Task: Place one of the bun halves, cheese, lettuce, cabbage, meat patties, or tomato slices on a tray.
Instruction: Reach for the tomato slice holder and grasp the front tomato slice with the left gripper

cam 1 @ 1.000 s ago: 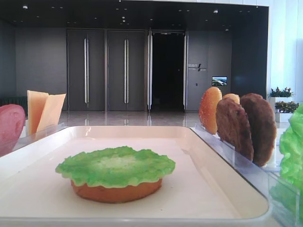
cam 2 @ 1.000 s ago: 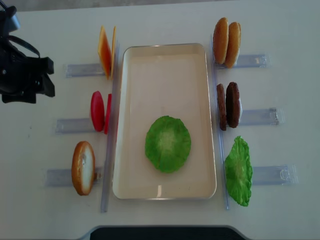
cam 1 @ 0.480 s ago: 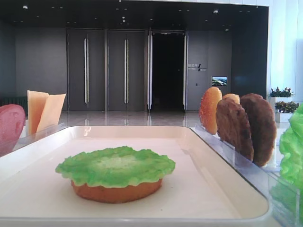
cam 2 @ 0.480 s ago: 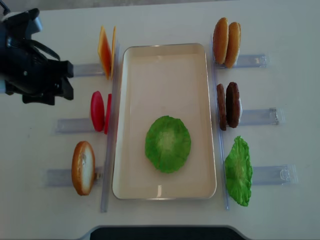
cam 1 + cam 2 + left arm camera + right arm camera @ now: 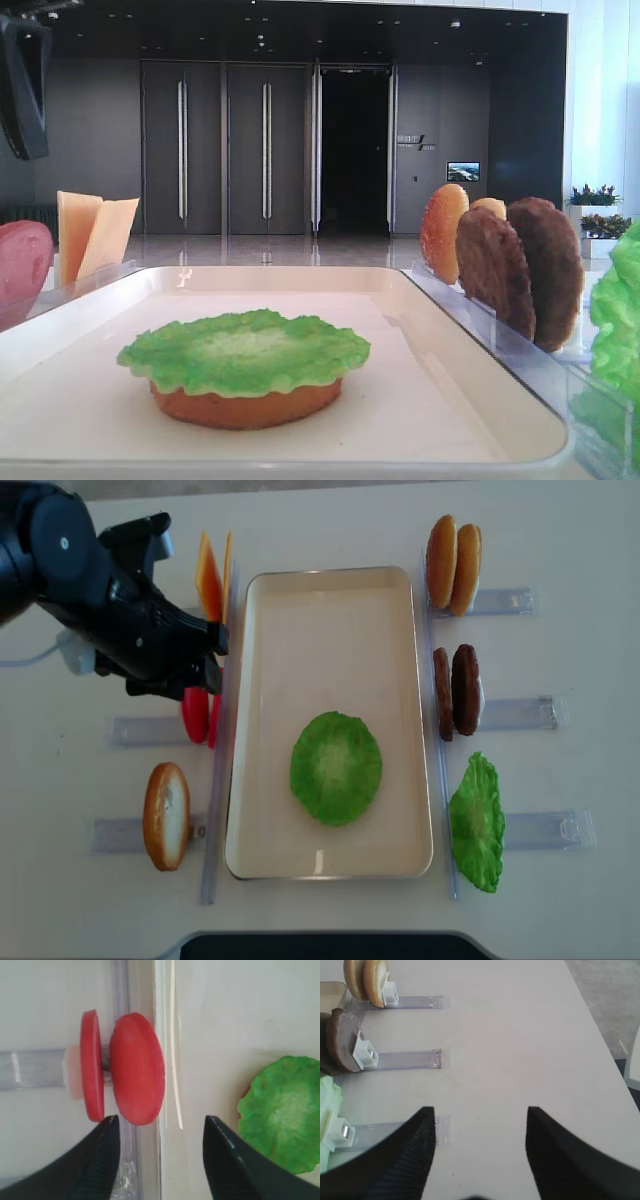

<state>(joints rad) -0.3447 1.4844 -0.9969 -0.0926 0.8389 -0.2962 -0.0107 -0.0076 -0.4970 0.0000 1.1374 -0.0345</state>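
Tray [image 5: 330,610]: set lengthwise at the middle of the white table [image 5: 560,540]. Its far half is bare; 1 lettuce leaf [image 5: 336,768] is laid on a bun half [image 5: 245,405] toward its near end, clear of the rim on all sides.

Tomato slices [image 5: 125,1076]: 2 discs stood on edge in a clear rack [image 5: 145,730] touching the tray's left rim. In the overhead view they are partly covered by the left gripper [image 5: 200,670].

Left gripper: held above the tomato slices with fingers [image 5: 102,1160] spread apart, nothing grasped; its tips are fully visible in the wrist view.

Cheese [image 5: 213,580]: 2 slices near the tray's far left corner, just beside the left arm.

Bun half [image 5: 166,815]: 1 piece near the tray's near left corner, well apart from the gripper.

Right side: 2 bun halves [image 5: 453,565], 2 meat patties [image 5: 456,690] and 1 lettuce leaf [image 5: 476,822] ranged along the right rim.

Right gripper [image 5: 477,1147]: seen only in its wrist view, fingers parted over bare table, empty.
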